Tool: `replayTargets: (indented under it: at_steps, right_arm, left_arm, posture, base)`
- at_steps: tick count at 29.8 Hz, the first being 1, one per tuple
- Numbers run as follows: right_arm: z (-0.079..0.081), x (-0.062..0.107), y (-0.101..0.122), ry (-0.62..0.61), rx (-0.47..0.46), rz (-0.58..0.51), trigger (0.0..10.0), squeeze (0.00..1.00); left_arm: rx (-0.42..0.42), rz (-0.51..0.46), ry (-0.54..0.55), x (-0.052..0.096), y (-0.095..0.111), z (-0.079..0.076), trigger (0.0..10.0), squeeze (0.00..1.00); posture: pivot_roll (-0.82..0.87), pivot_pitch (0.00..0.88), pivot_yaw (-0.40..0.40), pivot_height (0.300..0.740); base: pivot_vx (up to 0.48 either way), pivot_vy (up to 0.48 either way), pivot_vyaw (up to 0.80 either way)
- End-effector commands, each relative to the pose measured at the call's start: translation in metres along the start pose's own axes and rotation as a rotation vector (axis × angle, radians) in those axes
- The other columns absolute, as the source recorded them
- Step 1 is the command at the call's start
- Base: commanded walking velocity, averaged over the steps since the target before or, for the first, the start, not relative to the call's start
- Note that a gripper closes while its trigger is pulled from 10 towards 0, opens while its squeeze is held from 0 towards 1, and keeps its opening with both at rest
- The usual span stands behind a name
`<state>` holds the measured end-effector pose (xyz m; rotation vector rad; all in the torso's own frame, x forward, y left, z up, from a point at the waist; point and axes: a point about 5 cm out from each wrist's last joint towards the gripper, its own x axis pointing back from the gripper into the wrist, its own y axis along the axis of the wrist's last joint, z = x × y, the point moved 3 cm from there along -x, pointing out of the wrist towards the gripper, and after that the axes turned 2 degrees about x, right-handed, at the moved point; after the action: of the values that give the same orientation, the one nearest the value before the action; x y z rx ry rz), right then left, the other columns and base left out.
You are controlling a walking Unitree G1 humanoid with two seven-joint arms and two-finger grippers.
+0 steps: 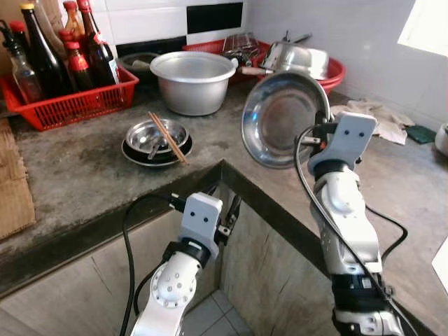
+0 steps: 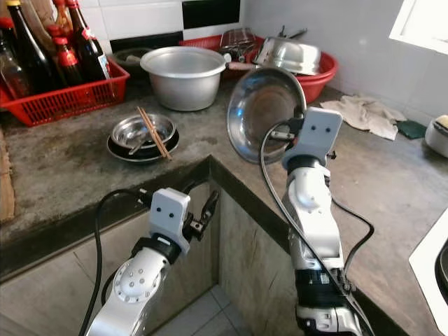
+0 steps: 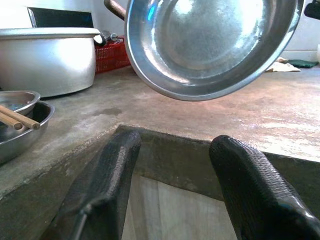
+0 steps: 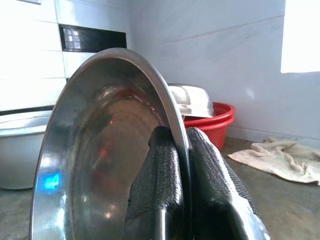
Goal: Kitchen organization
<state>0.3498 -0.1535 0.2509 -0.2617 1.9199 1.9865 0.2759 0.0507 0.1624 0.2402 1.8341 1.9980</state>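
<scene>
Best to keep the round shiny steel dish (image 1: pixel 281 119) pinched firmly by its rim and carried steeply tilted, clear of the wide aluminium pot (image 1: pixel 192 80) and the stacked steel bowls with wooden chopsticks (image 1: pixel 157 140) near the table's inner corner. Right gripper (image 4: pixel 181 165) clamped tight on that rim, one finger either side, dish lifted tilted above the grey concrete table (image 1: pixel 84 168). Left gripper (image 3: pixel 175 165) parted wide, empty, just above the table's front edge
</scene>
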Motion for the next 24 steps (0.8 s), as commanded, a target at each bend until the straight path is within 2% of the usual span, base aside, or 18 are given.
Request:
replayTargets:
  at_steps: [1,3,9,11,12,13,14,19,20,24]
  right_arm:
    - [-0.002,0.008,0.009,0.003,0.009,-0.055,0.0,0.00]
    - [-0.005,0.017,0.007,-0.020,-0.005,-0.053,0.0,0.00]
    - [-0.004,0.022,0.009,-0.031,0.003,-0.058,0.0,0.00]
    - [-0.003,0.023,0.012,-0.028,0.032,-0.084,0.0,0.00]
    - [-0.002,0.027,0.013,-0.021,0.081,-0.099,0.0,0.00]
    - [-0.002,0.027,0.013,-0.021,0.081,-0.099,0.0,0.00]
    - [0.000,0.030,0.013,-0.009,0.117,-0.107,4.6,0.00]
    - [0.002,0.032,0.013,-0.001,0.141,-0.108,4.6,0.00]
    - [0.003,0.033,0.013,0.006,0.152,-0.104,10.0,0.00]
    - [0.003,0.034,0.013,0.011,0.145,-0.101,10.0,0.00]
  left_arm:
    - [0.004,-0.018,-0.008,-0.001,0.004,-0.002,10.0,0.00]
    - [0.007,-0.026,-0.014,-0.002,0.006,-0.002,10.0,0.00]
    - [0.007,-0.031,-0.017,-0.002,0.007,-0.003,10.0,0.00]
    - [0.007,-0.039,-0.019,-0.003,0.008,-0.003,10.0,0.00]
    - [0.006,-0.047,-0.020,-0.004,0.010,-0.002,10.0,0.00]
    - [0.006,-0.047,-0.020,-0.004,0.010,-0.002,10.0,0.00]
    - [0.005,-0.054,-0.021,-0.004,0.011,-0.002,10.0,0.00]
    - [0.004,-0.057,-0.021,-0.004,0.012,-0.002,10.0,0.00]
    - [0.003,-0.058,-0.021,-0.004,0.012,-0.002,10.0,0.00]
    - [0.003,-0.057,-0.022,-0.004,0.011,-0.002,10.0,0.00]
  posture:
    - [0.02,0.000,-0.040,0.740]
    - [0.01,0.000,-0.034,0.740]
    - [0.01,0.000,-0.034,0.740]
    - [0.01,0.000,-0.028,0.740]
    - [0.01,0.000,-0.028,0.740]
    - [0.01,0.000,-0.028,0.740]
    - [0.01,0.000,-0.028,0.740]
    - [0.01,0.000,-0.028,0.740]
    - [0.01,0.000,-0.025,0.740]
    - [0.01,0.000,-0.029,0.740]
  base:
    - [0.000,0.000,0.00]
    - [0.000,0.000,0.00]
    - [0.000,0.000,0.00]
    - [0.000,0.000,0.00]
    - [0.000,0.000,0.00]
    - [0.000,0.000,0.00]
    - [0.000,0.000,0.00]
    - [0.000,0.000,0.00]
    - [0.000,0.000,0.00]
    - [0.000,0.000,0.00]
